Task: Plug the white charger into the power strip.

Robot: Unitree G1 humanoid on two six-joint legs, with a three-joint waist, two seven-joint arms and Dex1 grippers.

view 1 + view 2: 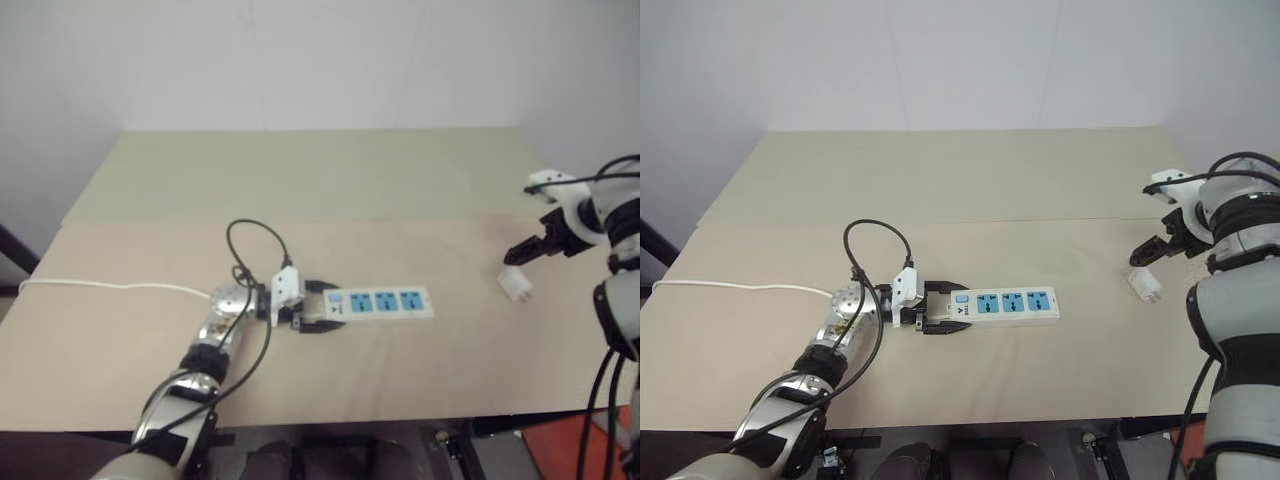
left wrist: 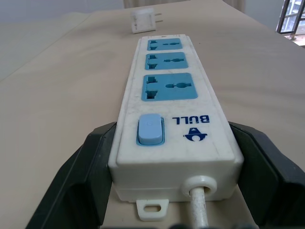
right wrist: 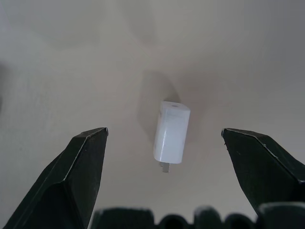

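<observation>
left gripper (image 1: 312, 312) clamps power strip (image 1: 385, 302) | right gripper (image 3: 164, 143) wide open above white charger (image 3: 170, 131)

Head overlooks table (image 1: 330, 180); wrist cameras sit close.

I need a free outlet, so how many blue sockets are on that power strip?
3, in a row along the power strip: one next to the switch at the end in the left gripper, one in the middle, one at the far end. All look empty.
</observation>
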